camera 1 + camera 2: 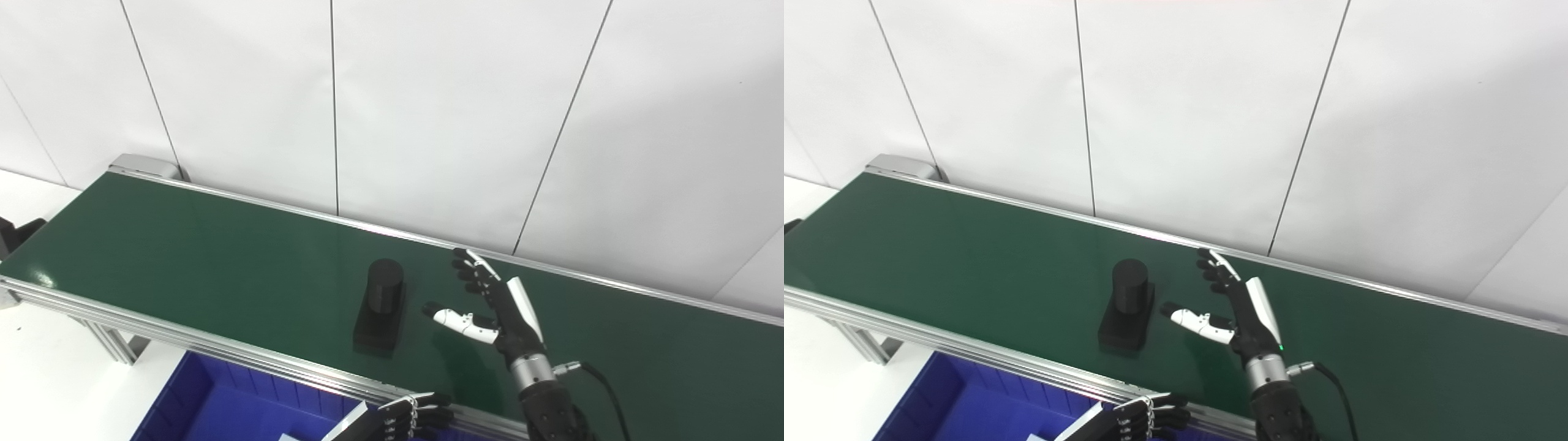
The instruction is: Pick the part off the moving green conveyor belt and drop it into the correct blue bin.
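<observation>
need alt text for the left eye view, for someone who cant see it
A robot's open right hand hovers beside a black part on a green conveyor belt. The left hand waits at the bottom edge, near a blue bin, fingers curled.

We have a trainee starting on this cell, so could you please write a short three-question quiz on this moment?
1. True or false: the right hand already grips the black part.
2. Where is the blue bin? A) beyond the belt B) below the belt's near rail
3. What shape stands on the part's flat base?

Key: 1 false, it is open beside the part. 2 B. 3 An upright cylinder.
</observation>
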{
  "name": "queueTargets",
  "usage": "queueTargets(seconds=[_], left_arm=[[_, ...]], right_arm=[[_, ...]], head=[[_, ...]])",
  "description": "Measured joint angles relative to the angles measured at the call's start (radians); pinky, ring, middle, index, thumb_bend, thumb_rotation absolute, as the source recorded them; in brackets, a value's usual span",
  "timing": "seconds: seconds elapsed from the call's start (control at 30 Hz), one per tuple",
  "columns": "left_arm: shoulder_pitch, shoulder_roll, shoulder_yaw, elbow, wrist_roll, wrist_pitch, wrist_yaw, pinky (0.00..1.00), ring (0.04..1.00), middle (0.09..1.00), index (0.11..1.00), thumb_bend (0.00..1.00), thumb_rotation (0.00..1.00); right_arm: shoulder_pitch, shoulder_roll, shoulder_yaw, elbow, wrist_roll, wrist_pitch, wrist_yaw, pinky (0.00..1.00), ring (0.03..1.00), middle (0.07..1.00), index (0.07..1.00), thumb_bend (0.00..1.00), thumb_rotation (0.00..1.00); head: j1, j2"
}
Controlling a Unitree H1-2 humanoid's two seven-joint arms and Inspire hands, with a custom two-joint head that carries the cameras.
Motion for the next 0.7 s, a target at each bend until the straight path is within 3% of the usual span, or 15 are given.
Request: queueTargets(seconds=[0.7], left_arm=[[0.012, -0.015, -0.02, -0.029, 0.007, 0.004, 0.007, 0.79, 0.821, 0.821, 0.844, 0.98, 0.46]], right_arm=[[-0.072, 0.011, 0.026, 0.161, -0.036, 0.0, -0.009, 0.74, 0.831, 0.843, 0.883, 0.76, 0.41]], head=[[0.014, 0.021]])
